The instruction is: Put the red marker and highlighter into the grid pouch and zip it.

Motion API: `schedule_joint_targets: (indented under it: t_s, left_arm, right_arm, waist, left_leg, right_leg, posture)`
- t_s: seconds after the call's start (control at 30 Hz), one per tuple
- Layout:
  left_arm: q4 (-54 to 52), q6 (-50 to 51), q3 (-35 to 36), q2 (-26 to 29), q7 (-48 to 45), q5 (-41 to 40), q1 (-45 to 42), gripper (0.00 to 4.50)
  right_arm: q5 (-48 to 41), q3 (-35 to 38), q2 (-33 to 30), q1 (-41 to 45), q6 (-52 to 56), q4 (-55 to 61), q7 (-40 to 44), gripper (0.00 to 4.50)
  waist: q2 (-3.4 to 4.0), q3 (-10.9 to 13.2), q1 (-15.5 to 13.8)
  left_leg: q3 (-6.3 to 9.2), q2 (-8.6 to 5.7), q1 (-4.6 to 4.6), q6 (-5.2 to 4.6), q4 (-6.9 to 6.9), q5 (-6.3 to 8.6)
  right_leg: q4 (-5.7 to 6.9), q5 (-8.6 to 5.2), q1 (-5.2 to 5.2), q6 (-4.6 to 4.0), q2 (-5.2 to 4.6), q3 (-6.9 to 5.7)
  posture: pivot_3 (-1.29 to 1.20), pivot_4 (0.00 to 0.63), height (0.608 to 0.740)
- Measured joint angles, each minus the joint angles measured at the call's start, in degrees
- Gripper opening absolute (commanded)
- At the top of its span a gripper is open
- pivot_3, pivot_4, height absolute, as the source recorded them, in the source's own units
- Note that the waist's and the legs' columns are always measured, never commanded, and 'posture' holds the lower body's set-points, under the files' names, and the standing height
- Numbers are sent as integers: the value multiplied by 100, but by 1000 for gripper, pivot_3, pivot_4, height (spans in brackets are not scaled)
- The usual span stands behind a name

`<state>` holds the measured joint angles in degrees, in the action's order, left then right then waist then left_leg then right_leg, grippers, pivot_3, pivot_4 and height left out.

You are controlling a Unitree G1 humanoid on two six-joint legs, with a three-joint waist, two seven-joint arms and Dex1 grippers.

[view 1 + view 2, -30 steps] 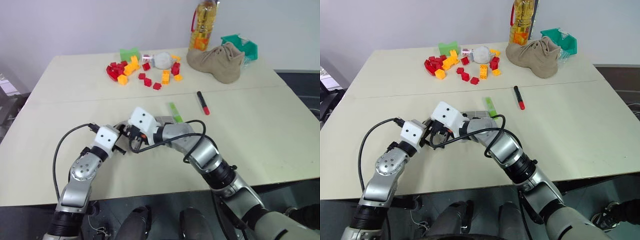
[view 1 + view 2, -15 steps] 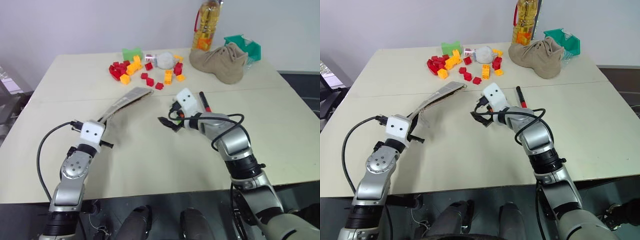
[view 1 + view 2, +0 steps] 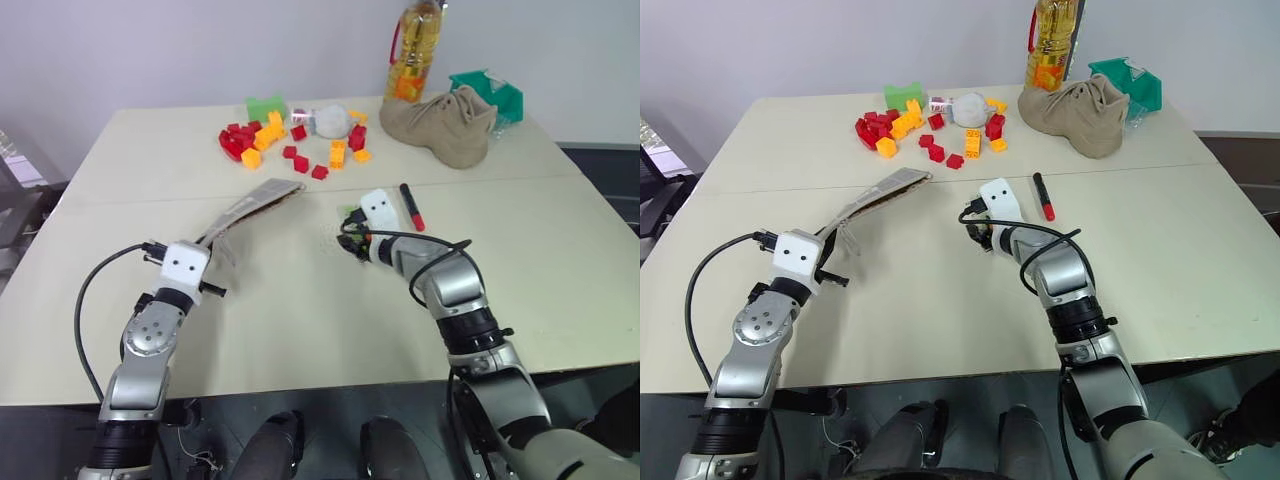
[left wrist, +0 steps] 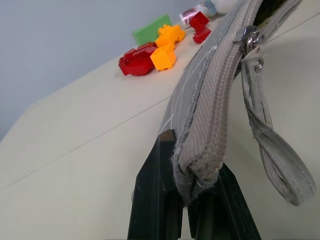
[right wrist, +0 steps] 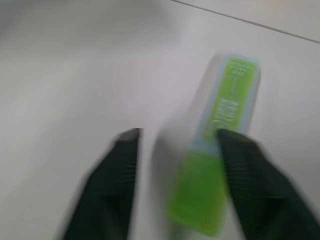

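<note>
The left gripper [image 4: 192, 200] is closed on one end of the flat grey fabric grid pouch [image 3: 245, 207] with thin white lines, and it holds the pouch lifted and slanting, so that the far end reaches toward the table middle; in the left wrist view the grey zipper pull cord [image 4: 272, 150] hangs down as a loop beside the pouch edge; behind it, on the far part of the beige table [image 3: 560, 260], a heap of small red and orange toy blocks [image 3: 262, 140] lies with one green block [image 3: 262, 106]. To the right of the pouch, the right gripper [image 5: 177, 150] is low over the table with its two black fingers [image 5: 122, 165] apart, and the short chunky light-green highlighter [image 5: 217, 150] lies on the table between them; whether the fingers already press it, I cannot tell; just to the right lies the slim black marker with the red cap end [image 3: 410, 206]; further back stand a beige suede shoe [image 3: 440, 122] and a plastic bottle of yellow oil [image 3: 412, 50].
</note>
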<state>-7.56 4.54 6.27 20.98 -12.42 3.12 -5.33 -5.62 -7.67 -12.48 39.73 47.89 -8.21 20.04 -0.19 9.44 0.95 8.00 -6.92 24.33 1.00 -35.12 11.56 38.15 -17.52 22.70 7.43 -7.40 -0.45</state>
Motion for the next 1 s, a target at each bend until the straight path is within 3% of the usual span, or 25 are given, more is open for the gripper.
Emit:
schedule_joint_targets:
  t_s: [0.07,0.13,0.23,0.43,0.77,0.87,1.0]
  left_arm:
    - [1,0,-1,0,-4,-1,-3,0]
    - [5,0,-5,0,-9,-2,-14,0]
    - [41,0,-6,1,-14,-3,-20,0]
    - [72,-6,-20,1,-63,-5,-128,0]
    - [160,-48,-62,-28,-108,-5,-153,0]
    - [169,-56,-81,-30,-111,-7,-153,0]
    - [181,-88,-83,-30,-115,-11,-153,0]
  right_arm:
    - [34,-4,-8,-2,-46,-5,-2,97]
    - [81,-111,-129,-29,-216,0,136,33]
    - [49,-148,-167,-138,-391,55,361,944]
    - [56,-60,-168,-141,-235,311,212,4001]
    - [228,60,206,-184,370,329,-605,4001]
    - [207,96,257,-260,423,328,-637,3156]
    - [196,163,280,-270,438,327,-644,991]
  waist:
    - [0,0,19]
    - [0,0,17]
    - [0,0,12]
    - [0,0,3]
    - [0,0,6]
    - [0,0,0]
    - [0,0,2]
  left_leg:
    - [-1,1,0,0,1,0]
    - [-2,4,0,0,2,0]
    - [-3,4,0,-1,1,0]
    - [-4,4,1,0,0,0]
    - [-4,5,1,5,2,-3]
    - [-5,5,1,5,0,-3]
    - [-5,5,1,2,0,-1]
  right_leg:
    - [0,0,2,0,1,1]
    - [0,0,2,0,4,0]
    - [0,0,2,0,4,0]
    - [0,0,2,0,3,1]
    - [1,0,4,0,4,5]
    - [1,0,3,0,4,5]
    - [0,1,4,-1,4,5]
  posture:
    - [0,150,740]
    - [0,150,740]
    - [0,150,740]
    - [0,150,740]
    - [0,150,740]
    - [0,150,740]
    - [0,150,740]
